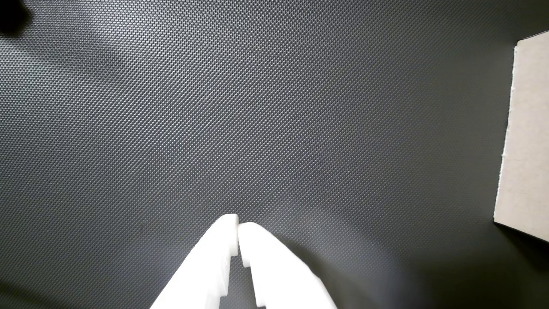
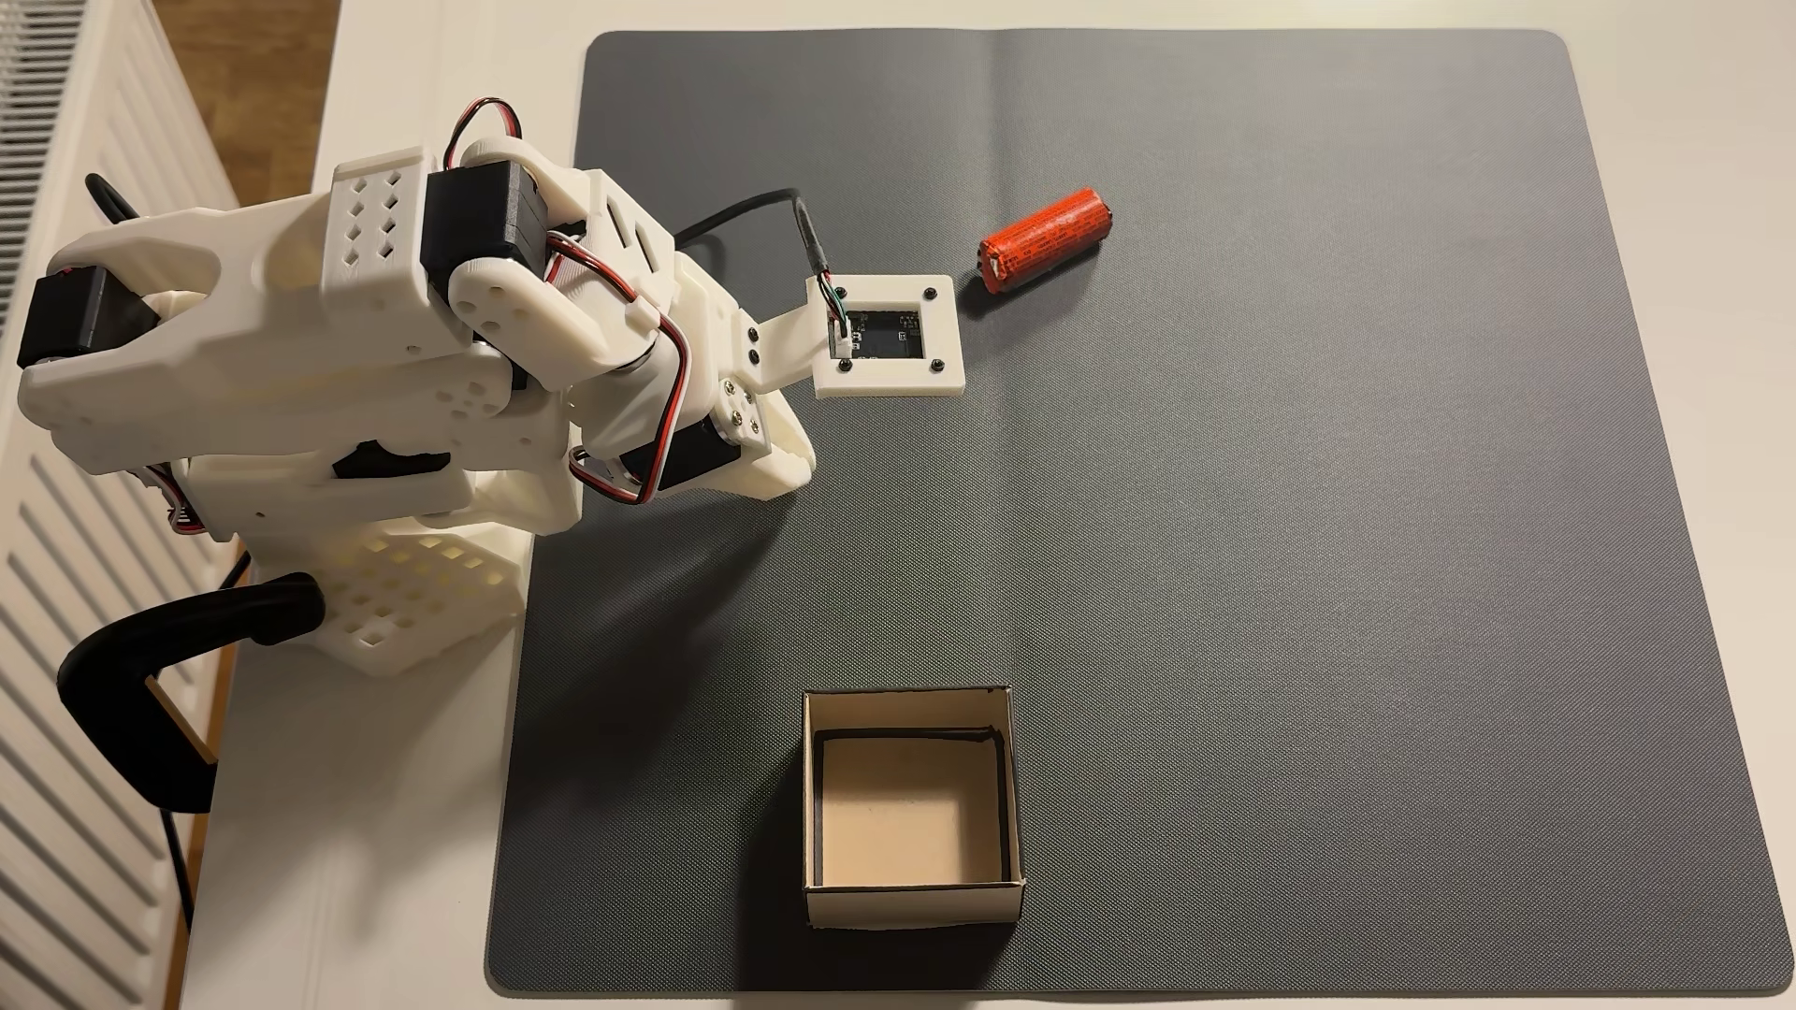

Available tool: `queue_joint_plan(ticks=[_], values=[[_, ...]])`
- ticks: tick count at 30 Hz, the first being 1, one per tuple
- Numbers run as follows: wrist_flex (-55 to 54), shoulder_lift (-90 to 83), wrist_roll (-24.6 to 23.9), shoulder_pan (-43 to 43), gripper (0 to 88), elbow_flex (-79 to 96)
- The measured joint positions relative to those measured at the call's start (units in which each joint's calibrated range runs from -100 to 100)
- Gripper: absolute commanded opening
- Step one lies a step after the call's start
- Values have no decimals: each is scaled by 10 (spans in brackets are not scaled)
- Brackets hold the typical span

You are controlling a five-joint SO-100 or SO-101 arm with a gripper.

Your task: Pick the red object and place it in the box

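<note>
Nothing is done yet: your hand (image 1: pixel 238 225) is clenched on nothing above the bare mat (image 2: pixel 1263 583). The red battery (image 2: pixel 1044 240) lies on the mat, well apart from the empty box (image 2: pixel 912 903).

Grey textured mat (image 2: pixel 1263 583) on white table (image 2: pixel 389 874)
</note>
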Motion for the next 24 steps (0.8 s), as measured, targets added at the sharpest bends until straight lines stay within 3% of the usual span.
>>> queue_joint_plan(ticks=[12, 18, 24], values=[[-1, 0, 0, 0, 6, -1], [8, 7, -1, -1, 6, -100], [-45, -1, -39, -49, 7, -184]])
